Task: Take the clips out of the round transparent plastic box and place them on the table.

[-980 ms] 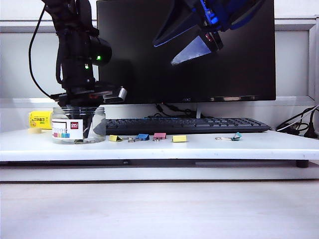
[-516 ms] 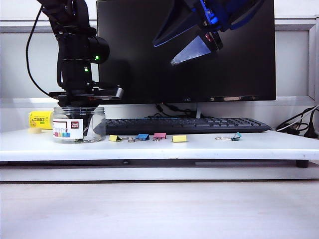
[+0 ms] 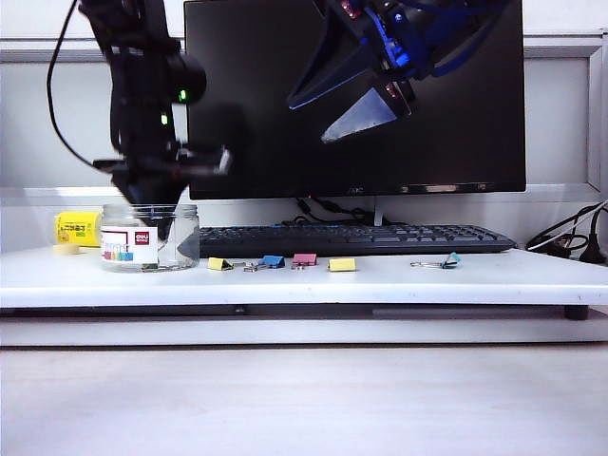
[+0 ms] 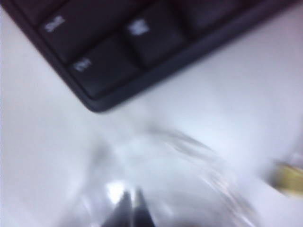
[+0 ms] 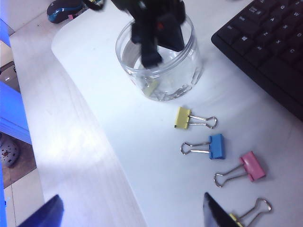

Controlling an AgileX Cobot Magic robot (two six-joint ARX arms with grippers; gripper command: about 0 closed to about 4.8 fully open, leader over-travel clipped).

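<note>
The round transparent plastic box (image 3: pixel 149 238) stands at the left of the white table (image 3: pixel 399 280). My left gripper (image 3: pixel 163 218) reaches down through its mouth. In the left wrist view, which is blurred, the left gripper (image 4: pixel 131 201) is shut with nothing showing between its fingertips. In the right wrist view a yellow clip (image 5: pixel 151 88) lies on the floor of the box (image 5: pixel 189 71), below the left gripper (image 5: pixel 152 57). Two yellow clips (image 3: pixel 219 263) (image 3: pixel 341 264) lie on the table. My right gripper (image 3: pixel 366 104) hangs open high before the monitor, and its fingers (image 5: pixel 215 213) are wide apart and empty.
Blue (image 3: pixel 273 260), pink (image 3: pixel 305 258) and teal (image 3: pixel 450 258) clips lie on the table in front of the black keyboard (image 3: pixel 361 237). A small yellow box (image 3: pixel 76 228) sits behind the jar. Cables (image 3: pixel 570 242) lie at the far right.
The left arm has risen a little, so its gripper sits higher in the box than before. The right arm has lowered a little, and the clips on the table have not moved.
</note>
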